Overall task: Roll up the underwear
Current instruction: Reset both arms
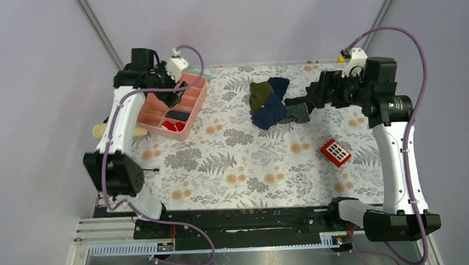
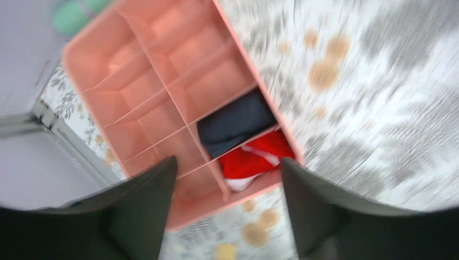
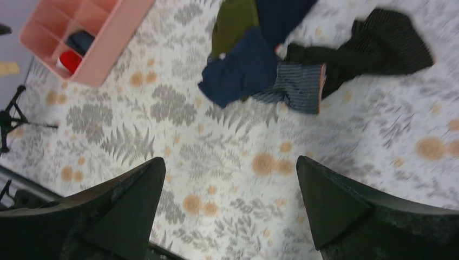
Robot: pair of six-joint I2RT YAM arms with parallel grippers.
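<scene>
A pink tray (image 1: 196,108) with divided compartments sits at the upper left of the flower-patterned desk (image 1: 233,168). The underwear (image 1: 173,126) lies bunched in the tray's corner compartment nearest the middle of the desk, red with a strip of white trim showing in the left wrist view (image 2: 254,160). A navy garment (image 2: 235,125) fills the compartment just beside it, and the other compartments that show are bare pink.

At the upper middle of the top view a loose pile of clothes (image 1: 272,101) lies well apart from the tray: an olive piece (image 3: 233,21), a navy piece (image 3: 238,70), a striped piece (image 3: 297,86) and a dark one (image 3: 379,49), overlapping one another. A small red box (image 1: 335,152) with white squares lies alone at the right centre.

The left hand (image 2: 227,179) hangs above the tray, its two dark fingers spread with nothing pinched between them. The underwear shows in the gap below them, though this view is blurred. The right hand (image 3: 228,162) is near the right edge of the pile in the top view, its fingers spread wide over bare desk, holding and touching nothing.
</scene>
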